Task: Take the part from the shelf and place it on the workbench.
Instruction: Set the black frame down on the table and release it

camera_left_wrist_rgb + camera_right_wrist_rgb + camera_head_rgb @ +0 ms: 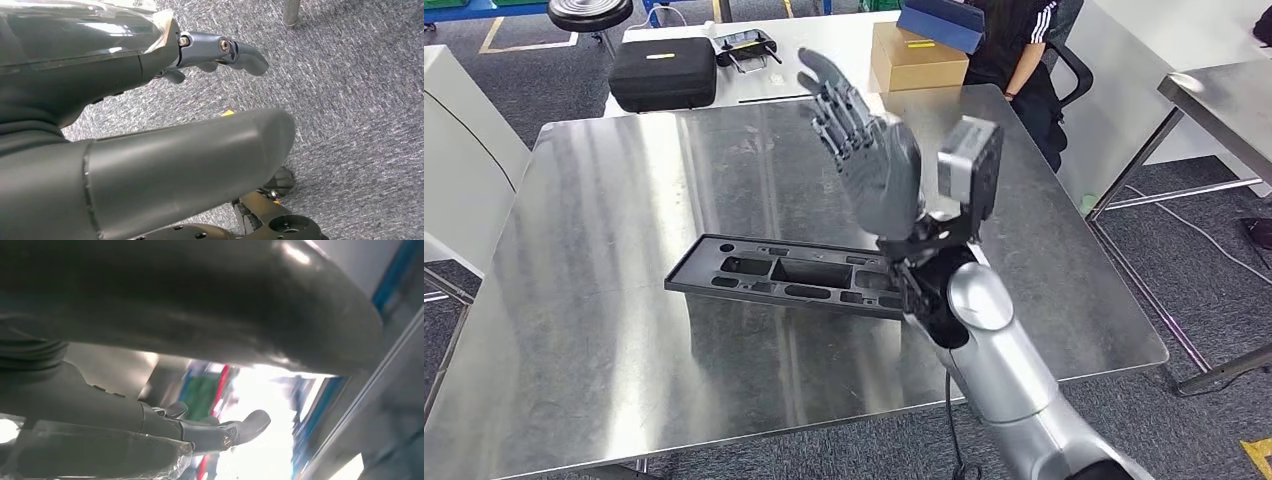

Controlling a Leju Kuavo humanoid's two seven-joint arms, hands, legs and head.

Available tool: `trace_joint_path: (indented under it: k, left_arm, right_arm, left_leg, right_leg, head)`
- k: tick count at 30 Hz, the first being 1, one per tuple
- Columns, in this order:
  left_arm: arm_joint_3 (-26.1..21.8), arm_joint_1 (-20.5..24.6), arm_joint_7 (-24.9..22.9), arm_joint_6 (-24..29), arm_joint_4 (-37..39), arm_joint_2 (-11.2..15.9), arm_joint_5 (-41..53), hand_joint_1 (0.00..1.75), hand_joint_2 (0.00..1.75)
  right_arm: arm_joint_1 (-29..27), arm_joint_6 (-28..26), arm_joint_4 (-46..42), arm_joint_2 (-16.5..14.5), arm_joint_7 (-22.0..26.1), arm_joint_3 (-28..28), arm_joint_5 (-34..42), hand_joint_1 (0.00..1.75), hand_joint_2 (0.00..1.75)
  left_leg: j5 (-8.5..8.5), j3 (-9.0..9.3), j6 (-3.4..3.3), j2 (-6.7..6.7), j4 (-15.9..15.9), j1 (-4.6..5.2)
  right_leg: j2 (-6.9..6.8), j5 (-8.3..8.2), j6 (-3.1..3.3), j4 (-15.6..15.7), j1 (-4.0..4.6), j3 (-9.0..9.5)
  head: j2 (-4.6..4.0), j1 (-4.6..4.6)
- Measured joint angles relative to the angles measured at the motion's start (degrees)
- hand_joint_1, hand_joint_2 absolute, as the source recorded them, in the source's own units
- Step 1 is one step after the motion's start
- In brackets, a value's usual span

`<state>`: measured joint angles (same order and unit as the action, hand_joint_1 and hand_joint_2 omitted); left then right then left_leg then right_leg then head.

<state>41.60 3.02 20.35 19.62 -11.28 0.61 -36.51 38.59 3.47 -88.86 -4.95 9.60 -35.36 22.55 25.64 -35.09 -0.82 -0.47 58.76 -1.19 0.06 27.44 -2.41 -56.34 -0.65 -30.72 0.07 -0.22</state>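
Note:
The part (784, 275) is a long black plastic tray with several recesses, lying flat on the steel workbench (604, 250) near its middle. My right hand (864, 150) is raised above the bench, just right of and above the part, fingers spread upward and holding nothing. In the right wrist view that right hand (220, 432) has its fingers stretched out against a bright background. In the left wrist view my left hand (220, 50) hangs over grey carpet with its fingers apart and nothing in it.
Behind the bench stands a white table (824, 45) with a black case (664, 72), a cardboard box (919, 55) and a controller (746, 45). A person (1024, 50) sits at the back right. Another steel table (1224, 100) stands at the right.

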Motion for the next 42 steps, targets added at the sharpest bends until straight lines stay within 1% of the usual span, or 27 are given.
trace_joint_path:
  k: [3,6,9,12,14,16,17,18,21,22,24,26,27,28,29,30,31,32,33,34,35,36,37,39,40,41,42]
  left_arm:
    - [-0.21,-0.28,0.44,-0.15,0.00,-0.03,-0.55,0.00,0.00]
    - [-0.46,-0.43,0.65,-0.57,0.02,-0.02,-1.14,0.00,0.00]
    - [-0.76,-0.57,0.92,-0.99,0.03,0.01,-1.48,0.00,0.00]
    - [-0.94,-0.62,1.32,-1.02,0.05,0.07,-1.72,0.00,0.00]
    - [-1.16,-0.62,1.46,-1.05,0.07,0.15,-1.79,0.00,0.00]
    - [-1.34,-0.62,1.50,-1.10,0.07,0.26,-1.81,0.00,0.00]
    - [-1.37,-0.60,1.54,-1.11,0.07,0.32,-1.80,0.00,0.00]
    - [-1.38,-0.59,1.57,-1.13,0.07,0.34,-1.79,0.00,0.00]
    - [-1.38,-0.52,1.74,-1.13,0.07,0.33,-1.72,0.00,0.00]
    - [-1.38,-0.51,1.78,-1.13,0.07,0.33,-1.70,0.00,0.00]
    - [-1.38,-0.50,1.79,-1.13,0.07,0.33,-1.70,0.00,0.00]
    - [-1.38,-0.48,1.79,-1.13,0.07,0.35,-1.70,0.00,0.00]
    - [-1.39,-0.46,1.79,-1.14,0.07,0.36,-1.67,0.00,0.00]
    - [-1.39,-0.44,1.77,-1.20,0.07,0.37,-1.58,0.00,0.00]
    - [-1.40,-0.41,1.74,-1.28,0.07,0.37,-1.46,0.00,0.00]
    - [-1.40,-0.37,1.72,-1.37,0.07,0.37,-1.34,0.00,0.00]
    - [-1.40,-0.33,1.67,-1.44,0.07,0.39,-1.25,0.00,0.00]
    - [-1.40,-0.28,1.59,-1.46,0.07,0.40,-1.21,0.00,0.00]
    - [-1.40,-0.26,1.52,-1.46,0.07,0.42,-1.21,0.00,0.00]
    - [-1.40,-0.25,1.46,-1.45,0.08,0.46,-1.21,0.00,0.00]
    - [-1.40,-0.25,1.42,-1.43,0.09,0.48,-1.22,0.00,0.00]
    - [-1.40,-0.26,1.43,-1.41,0.10,0.49,-1.25,0.00,0.00]
    - [-1.40,-0.27,1.44,-1.39,0.11,0.50,-1.27,0.00,0.00]
    - [-1.40,-0.28,1.48,-1.35,0.11,0.49,-1.32,0.00,0.00]
    - [-1.40,-0.28,1.50,-1.34,0.12,0.49,-1.33,0.00,0.00]
    - [-1.40,-0.29,1.50,-1.32,0.13,0.50,-1.34,0.00,0.00]
    - [-1.40,-0.30,1.50,-1.31,0.13,0.51,-1.35,0.00,0.00]
  right_arm:
    - [-3.28,1.86,-4.92,1.36,1.64,-2.12,1.24,0.00,0.00]
    - [-5.74,2.70,-8.32,3.07,2.25,-3.85,0.23,0.00,0.00]
    - [-7.30,3.07,-10.17,4.49,2.57,-5.07,-0.69,0.00,0.00]
    - [-7.95,3.09,-10.86,5.28,2.79,-5.76,-1.34,0.00,0.00]
    - [-8.34,3.13,-10.95,5.58,2.80,-6.08,-1.42,0.00,0.00]
    - [-8.72,3.15,-10.96,5.78,2.83,-6.45,-1.59,0.00,0.00]
    - [-8.87,3.15,-10.96,5.82,2.83,-6.62,-1.73,0.00,0.00]
    - [-8.97,3.15,-10.95,5.85,2.84,-6.76,-1.86,0.00,0.00]
    - [-9.10,3.15,-10.94,5.95,2.89,-6.96,-2.09,0.00,0.00]
    - [-9.10,3.15,-10.94,5.98,2.90,-6.98,-2.12,0.00,0.00]
    - [-9.09,3.15,-10.94,5.98,2.91,-6.98,-2.12,0.00,0.00]
    - [-9.08,3.15,-10.94,6.02,2.93,-7.01,-2.16,0.00,0.00]
    - [-9.17,3.15,-10.93,6.10,2.95,-7.04,-2.20,0.00,0.00]
    - [-9.41,3.15,-10.86,6.29,2.99,-7.09,-2.25,0.00,0.00]
    - [-9.63,3.15,-10.78,6.51,3.05,-7.17,-2.33,0.00,0.00]
    - [-9.87,3.15,-10.70,6.73,3.12,-7.25,-2.41,0.00,0.00]
    - [-9.99,3.15,-10.64,6.92,3.19,-7.33,-2.47,0.00,0.00]
    - [-9.98,3.15,-10.63,6.99,3.24,-7.41,-2.51,0.00,0.00]
    - [-9.99,3.15,-10.63,7.03,3.26,-7.45,-2.52,0.00,0.00]
    - [-9.97,3.15,-10.61,7.06,3.27,-7.49,-2.53,0.00,0.00]
    - [-9.96,3.15,-10.60,7.04,3.27,-7.54,-2.55,0.00,0.00]
    - [-9.94,3.16,-10.58,7.00,3.27,-7.59,-2.57,0.00,0.00]
    - [-9.92,3.16,-10.54,6.96,3.27,-7.64,-2.60,0.00,0.00]
    - [-9.95,3.17,-10.42,6.91,3.27,-7.72,-2.64,0.00,0.00]
    - [-10.00,3.17,-10.34,6.91,3.27,-7.77,-2.66,0.00,0.00]
    - [-10.05,3.17,-10.24,6.92,3.27,-7.83,-2.66,0.00,0.00]
    - [-10.10,3.15,-10.17,6.92,3.27,-7.90,-2.66,0.00,0.00]
  left_leg:
    - [0.01,0.00,0.01,0.00,-0.01,0.00]
    - [0.08,0.01,-0.06,-0.02,0.01,0.08]
    - [0.15,0.01,-0.17,-0.03,0.05,0.23]
    - [0.23,0.01,-0.36,-0.03,0.10,0.45]
    - [0.33,0.01,-0.60,-0.04,0.15,0.65]
    - [0.34,0.01,-0.95,-0.04,0.26,0.88]
    - [0.27,0.03,-1.16,-0.04,0.24,0.98]
    - [0.06,0.18,-1.49,0.02,-0.03,0.86]
    - [-0.52,0.73,-2.30,0.27,-1.09,0.45]
    - [-0.55,0.78,-2.35,0.29,-1.16,0.48]
    - [-0.56,0.78,-2.38,0.29,-1.16,0.48]
    - [-0.61,0.76,-2.46,0.30,-1.16,0.47]
    - [-0.64,0.70,-2.51,0.31,-1.15,0.49]
    - [-0.72,0.59,-2.52,0.32,-1.14,0.52]
    - [-0.88,0.47,-2.32,0.30,-1.08,0.53]
    - [-1.09,0.30,-1.96,0.26,-1.04,0.61]
    - [-1.33,0.16,-1.52,0.23,-0.95,0.67]
    - [-1.57,0.02,-1.02,0.18,-0.85,0.72]
    - [-1.81,-0.11,-0.59,0.17,-0.87,0.74]
    - [-1.94,-0.25,-0.22,0.16,-0.82,0.66]
    - [-1.63,-0.52,0.14,0.17,-0.55,0.53]
    - [-0.53,-1.02,0.46,0.20,0.44,0.38]
    - [1.43,-1.90,0.70,0.22,2.59,0.25]
    - [6.42,-4.35,1.12,0.27,9.59,0.10]
    - [8.14,-5.32,1.28,0.27,12.95,0.06]
    - [8.72,-5.52,1.40,0.28,14.81,0.03]
    - [8.21,-4.64,1.45,0.29,14.60,0.00]
  right_leg:
    - [0.00,0.06,-0.08,0.01,0.00,0.01]
    - [0.00,0.09,-0.18,0.05,-0.08,0.05]
    - [0.00,0.06,-0.22,0.07,-0.23,0.07]
    - [0.00,0.05,-0.27,0.07,-0.44,0.07]
    - [0.00,0.06,-0.41,0.08,-0.64,0.09]
    - [0.01,-0.02,-0.73,0.12,-0.86,0.16]
    - [0.01,-0.10,-0.94,0.19,-0.94,0.22]
    - [0.03,-0.01,-1.10,0.14,-1.04,0.17]
    - [0.00,1.41,-1.03,-1.46,-1.00,-0.57]
    - [-0.02,1.76,-0.93,-1.96,-0.94,-0.75]
    - [-0.02,1.96,-0.87,-2.29,-0.94,-0.90]
    - [0.00,2.73,-0.68,-3.80,-0.95,-1.57]
    - [0.01,3.96,-0.47,-6.68,-0.96,-2.89]
    - [0.01,5.11,-0.51,-10.32,-0.98,-4.49]
    - [-0.02,4.74,-0.84,-9.31,-1.03,-3.70]
    - [0.01,3.95,-1.03,-8.08,-0.94,-2.68]
    - [0.04,2.38,-1.29,-4.82,-0.86,-0.84]
    - [0.09,0.86,-1.23,-0.69,-0.75,1.27]
    - [0.17,0.62,-0.84,-0.82,-0.56,1.12]
    - [0.19,0.48,-0.42,-0.69,-0.68,0.86]
    - [0.18,0.26,0.08,-0.62,-0.79,0.60]
    - [0.11,-0.09,0.65,-0.56,-0.92,0.31]
    - [0.03,-0.48,1.23,-0.48,-1.05,-0.04]
    - [-0.18,-1.13,1.96,-0.52,-0.86,-0.91]
    - [-0.25,-1.46,2.09,-0.55,-0.74,-1.38]
    - [-0.31,-1.79,2.08,-0.59,-0.66,-1.86]
    - [-0.32,-2.11,1.97,-0.65,-0.63,-2.31]
  head:
    - [0.00,0.00]
    - [0.00,0.01]
    - [0.00,0.00]
    - [0.00,-0.01]
    - [0.00,-0.01]
    - [0.00,-0.03]
    - [0.00,-0.04]
    - [0.00,-0.04]
    - [0.00,0.08]
    - [0.00,0.13]
    - [0.00,0.14]
    - [0.00,0.25]
    - [0.00,0.28]
    - [0.00,0.32]
    - [0.00,0.33]
    - [0.00,0.30]
    - [0.00,0.31]
    - [0.00,0.29]
    - [0.00,0.23]
    - [0.00,0.24]
    - [0.00,0.19]
    - [0.00,0.11]
    - [0.00,0.04]
    - [0.00,-0.10]
    - [0.00,-0.09]
    - [0.00,-0.10]
    - [0.00,-0.10]
